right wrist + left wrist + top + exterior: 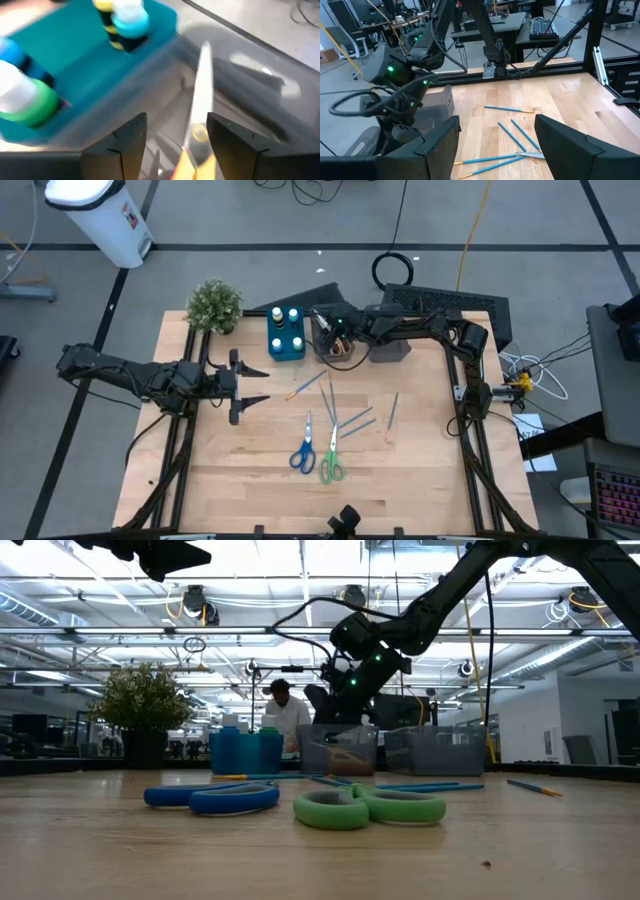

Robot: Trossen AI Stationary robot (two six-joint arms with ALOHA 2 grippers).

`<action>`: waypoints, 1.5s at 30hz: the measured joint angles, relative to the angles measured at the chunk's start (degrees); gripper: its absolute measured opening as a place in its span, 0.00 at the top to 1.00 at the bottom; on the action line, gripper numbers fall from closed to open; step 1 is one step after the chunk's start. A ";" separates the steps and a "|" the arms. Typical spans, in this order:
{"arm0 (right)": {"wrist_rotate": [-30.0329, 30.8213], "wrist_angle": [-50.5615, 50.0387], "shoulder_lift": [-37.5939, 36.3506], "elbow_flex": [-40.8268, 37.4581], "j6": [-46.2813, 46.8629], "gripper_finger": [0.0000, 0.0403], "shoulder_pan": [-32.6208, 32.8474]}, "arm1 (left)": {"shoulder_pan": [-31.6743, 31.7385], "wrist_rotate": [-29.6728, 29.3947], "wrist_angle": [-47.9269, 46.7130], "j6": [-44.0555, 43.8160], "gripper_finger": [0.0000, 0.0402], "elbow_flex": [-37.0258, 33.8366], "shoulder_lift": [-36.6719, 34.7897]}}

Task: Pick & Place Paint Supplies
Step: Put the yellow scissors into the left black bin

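My right gripper (175,125) hangs open over the grey bin (340,350) at the table's far side. Scissors with an orange-yellow handle (192,160) show between its fingers, lower down inside that bin, blade (202,75) pointing away from me. Beside it the blue bin (287,333) holds several capped bottles (131,20). Blue scissors (303,452) and green scissors (331,460) lie flat on the wood, with thin blue brushes (355,420) scattered nearby. My left gripper (258,385) waits open above the table's left side, holding nothing.
A small potted plant (214,305) stands at the far left corner. A second grey bin (390,345) sits to the right of the first. More brushes (520,135) lie in the middle of the table. A person (285,710) stands in the room beyond the table.
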 joint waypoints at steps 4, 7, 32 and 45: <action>-0.27 0.14 0.00 2.14 -2.64 0.61 -0.15 | 0.00 0.00 0.02 0.02 0.33 0.00 0.00; -0.28 0.36 -0.04 3.10 -4.53 0.72 -1.14 | 0.00 0.00 0.02 0.02 0.33 0.00 -0.01; -9.72 -3.07 2.37 3.08 -2.82 1.00 -4.49 | 0.07 0.00 0.13 0.59 0.33 0.00 -0.02; -9.47 -7.75 2.26 3.03 -2.95 1.00 -4.37 | 0.07 0.00 0.55 0.23 0.33 0.00 -0.01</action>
